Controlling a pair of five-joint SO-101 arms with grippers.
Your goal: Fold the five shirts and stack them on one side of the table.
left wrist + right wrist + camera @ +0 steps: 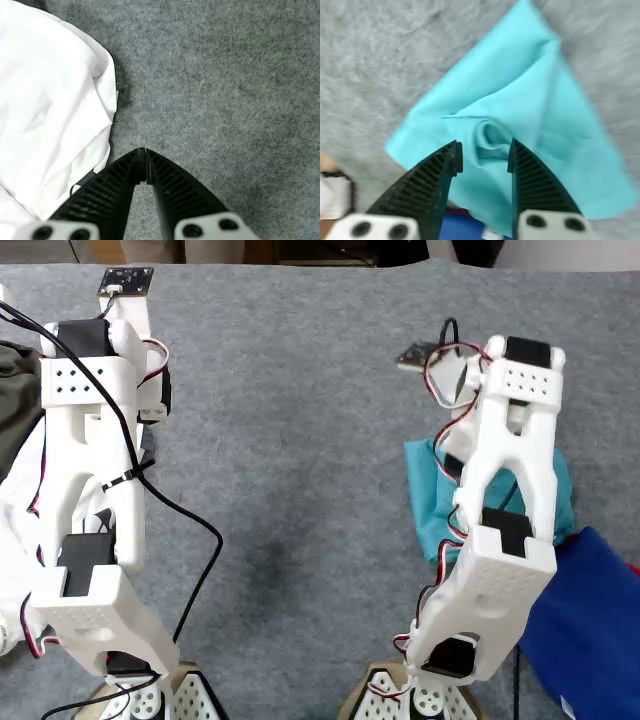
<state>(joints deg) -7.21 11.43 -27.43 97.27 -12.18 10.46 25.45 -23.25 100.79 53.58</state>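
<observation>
**Prob. grabbing teal shirt (pixel 520 100) next w/ right arm**

Got right pincer (pixel 485 145) spread apart, hovering over a pucker in it, 3 o'clock on the bench (pixel 300 390). Seeing left pincer (pixel 145 167) pinched together, empty, beside white shirt (pixel 50 100) at 9, so farther off. Can't get shirt's long axis from high view, arm covering it; wrist cam gives the pucker.

The teal shirt (pixel 520 100) lies rumpled, puckered at its middle. A blue shirt (pixel 585 620) touches its edge. A creased white shirt (pixel 45 110) and a dark olive shirt (pixel 12 390) lie well apart from it.
</observation>
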